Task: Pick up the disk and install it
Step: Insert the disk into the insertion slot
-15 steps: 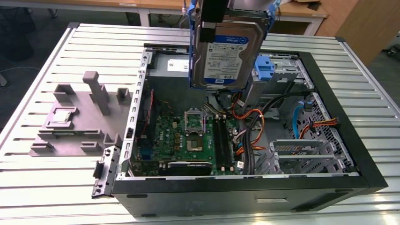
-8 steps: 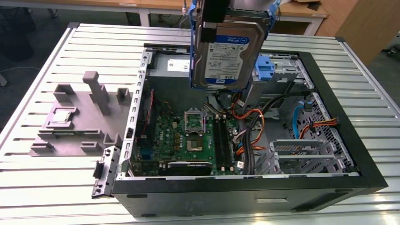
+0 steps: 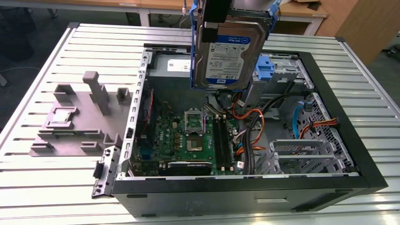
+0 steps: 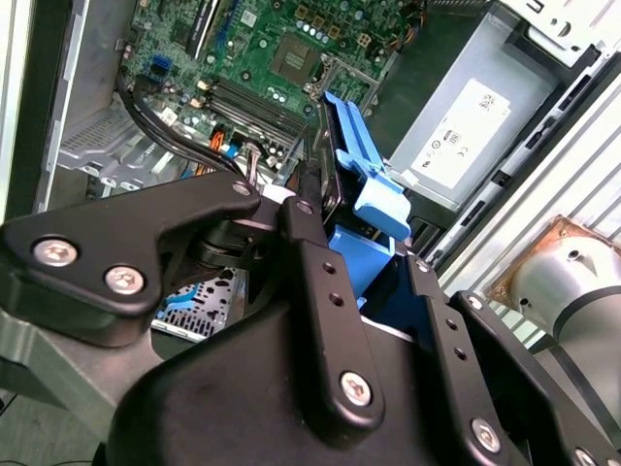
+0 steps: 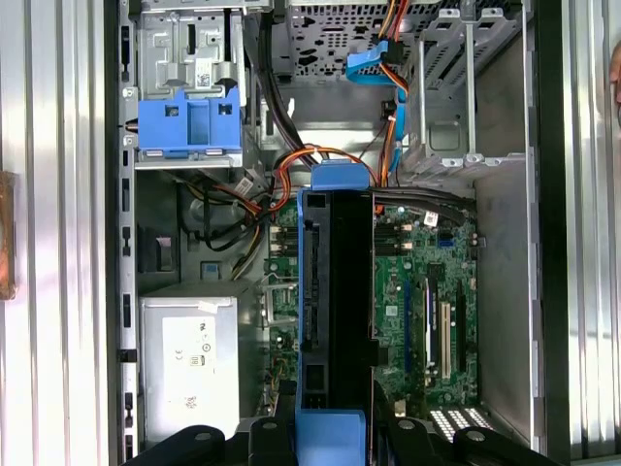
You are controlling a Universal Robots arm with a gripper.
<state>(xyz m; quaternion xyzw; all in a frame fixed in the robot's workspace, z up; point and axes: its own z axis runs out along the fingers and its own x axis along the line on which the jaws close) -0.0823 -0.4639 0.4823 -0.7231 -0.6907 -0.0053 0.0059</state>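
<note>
**Disk aloft over the open case**

The gripper (image 3: 214,27) is clamped on the disk (image 3: 228,56) and holds it upright at twelve o'clock in the exterior view. The white-and-blue label faces the camera and the blue rails run down both sides. The disk's lower edge hangs over the far end of the open computer case (image 3: 350,154), which lies on the slatted metal table (image 3: 37,187).

In the second wrist view the black fingers (image 4: 309,243) press on opposite faces of the thin drive (image 4: 335,180), jaws drawn tight on it. The first wrist view looks straight down the disk's edge (image 5: 335,311), a dark slab between blue rails, with the green motherboard (image 5: 427,311) below it.

In the exterior view, the grey power supply (image 3: 178,65) with its white sticker sits at nine o'clock from the disk. The blue latch piece (image 3: 267,70) is just beside the disk at four o'clock. The metal drive cage (image 3: 303,152) stands at four o'clock in the case. A grey fixture block (image 3: 81,117) rests on the table at nine o'clock from the case, well apart from the disk.
</note>
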